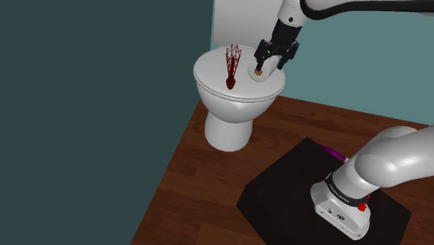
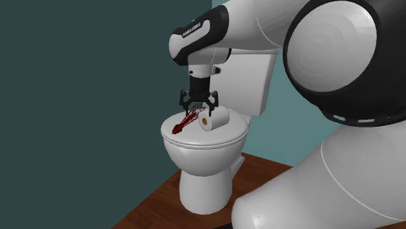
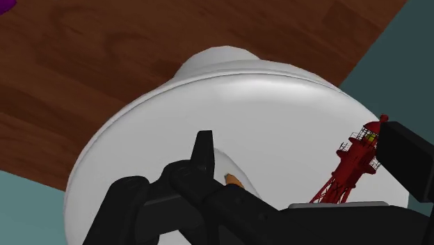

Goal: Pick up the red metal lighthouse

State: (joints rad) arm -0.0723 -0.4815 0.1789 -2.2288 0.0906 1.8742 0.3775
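While the gripper point(image 1: 271, 63) hung above the closed toilet lid point(image 1: 209, 73) with fingers apart, the red lighthouse point(image 1: 232, 66) lay on that lid, off toward the shoulder view's left, long axis running roughly tank to front rim. Paper roll point(image 1: 259, 72) sat under the jaws, just beside the lighthouse. Lid edge near; room above open.

On the toilet point(image 1: 236, 97) lid, the red lighthouse point(image 3: 355, 163) has its foot hidden behind the gripper point(image 3: 298, 139) in the wrist view, and the paper roll point(image 3: 234, 181) beside it shows little but its brown core end. In the shoulder view the toilet's tank point(image 1: 240, 21) is cut by the top edge. Well apart from the toilet, a purple thing point(image 1: 334, 152) is half covered by the arm point(image 1: 389, 163), too little to name. In the second exterior view the lighthouse's lattice is too fine to make out
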